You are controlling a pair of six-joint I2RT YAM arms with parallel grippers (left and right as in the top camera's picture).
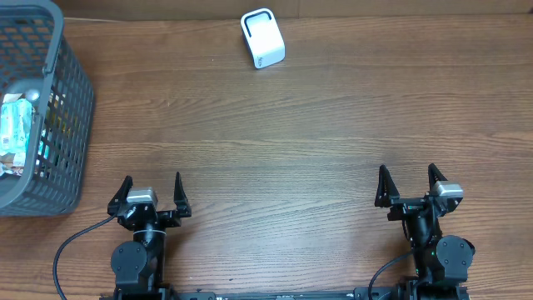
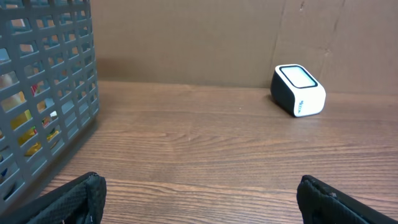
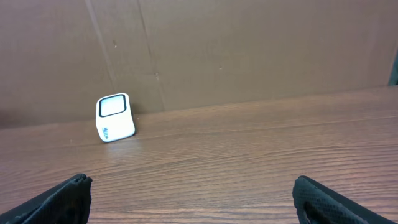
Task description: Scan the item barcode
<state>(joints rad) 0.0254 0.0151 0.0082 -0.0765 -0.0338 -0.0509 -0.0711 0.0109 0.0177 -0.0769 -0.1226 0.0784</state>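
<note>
The left pincer (image 1: pixel 151 182) sits at the near edge of the bench (image 1: pixel 275 150), its 2 black fingers spread wide with nothing between them. In the left wrist view, the fingertips (image 2: pixel 81 196) show only at the 2 lower corners, with bare wood between them.

The right pincer (image 1: pixel 407 171) is also at the near edge, well apart from the left one. It is spread just as wide and holds nothing.

The scanner (image 1: pixel 262 38), a small white box with a dark-rimmed window on top, stands on the bench at the far edge, close to the brown cardboard wall (image 3: pixel 249 50). It lies between the 2 arms but nearer the left arm's side, and neither pincer touches it.

A grey mesh basket (image 1: pixel 71 125) stands at the left end of the bench, just beside the left arm and further back. Inside it lie the packets (image 1: pixel 15 125) to be scanned. A pale green and white wrapper is the plainest, with bits of yellow showing through the mesh in the left wrist view. I cannot tell how many packets there are, and no barcode can be made out.
</note>
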